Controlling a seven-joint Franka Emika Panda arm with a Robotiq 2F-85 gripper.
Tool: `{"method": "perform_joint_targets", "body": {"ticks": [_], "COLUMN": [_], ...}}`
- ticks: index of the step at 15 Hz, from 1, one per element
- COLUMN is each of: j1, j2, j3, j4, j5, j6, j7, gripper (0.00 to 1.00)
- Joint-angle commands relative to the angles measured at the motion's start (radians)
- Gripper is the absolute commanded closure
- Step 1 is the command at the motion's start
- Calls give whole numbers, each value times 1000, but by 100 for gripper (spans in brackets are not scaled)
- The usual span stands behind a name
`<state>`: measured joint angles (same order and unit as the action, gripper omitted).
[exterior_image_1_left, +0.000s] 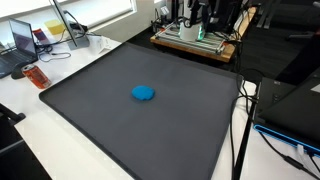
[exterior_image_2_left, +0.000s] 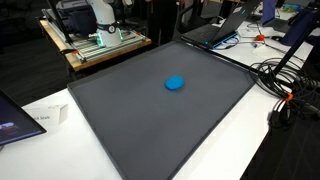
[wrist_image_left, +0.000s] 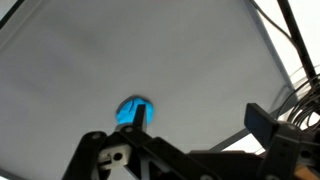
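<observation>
Here, your end effector (wrist_image_left: 204, 118) hangs released over the blue lump (wrist_image_left: 130, 108)

In the wrist view, the dark frame of your end effector fills the lower edge. Its jaws stand wide apart and hold nothing. One fingertip (wrist_image_left: 150, 113) crosses in front of the blue lump and hides part of its middle; whether it touches the lump you cannot tell from this angle. The lump lies flat on the dark grey mat (wrist_image_left: 120, 50), which fills nearly all of that view.

In both exterior views the lump sits near the middle of the mat, well apart from every edge. The mat rests on a white tabletop (exterior_image_1_left: 45, 135), whose bare margin shows around it.

Farther out, in an exterior view, an orange object (exterior_image_1_left: 37, 76) lies just beside a corner of the mat, with a laptop (exterior_image_1_left: 20, 45) beyond it. In an exterior view a bundle of black cables (exterior_image_2_left: 285, 85) runs over the tabletop past the mat's edge. At the far end a wooden platform (exterior_image_1_left: 195, 40) carries equipment, close behind the mat.
</observation>
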<state>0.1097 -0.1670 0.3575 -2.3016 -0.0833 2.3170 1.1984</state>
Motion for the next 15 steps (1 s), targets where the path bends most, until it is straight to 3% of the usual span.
{"method": "perform_joint_targets", "body": {"ticks": [1,7,11,15], "j1": [2,39,75,112], "j2": [96,263,381,482], "j3": [0,-74,-147,-206], "j4": [64,189,310,408], "j5": [-168,-364,-440,-447], "j6": [-16,-72,-146,-187], "j7": [215,363,323,283], "gripper": [0,0,0,0]}}
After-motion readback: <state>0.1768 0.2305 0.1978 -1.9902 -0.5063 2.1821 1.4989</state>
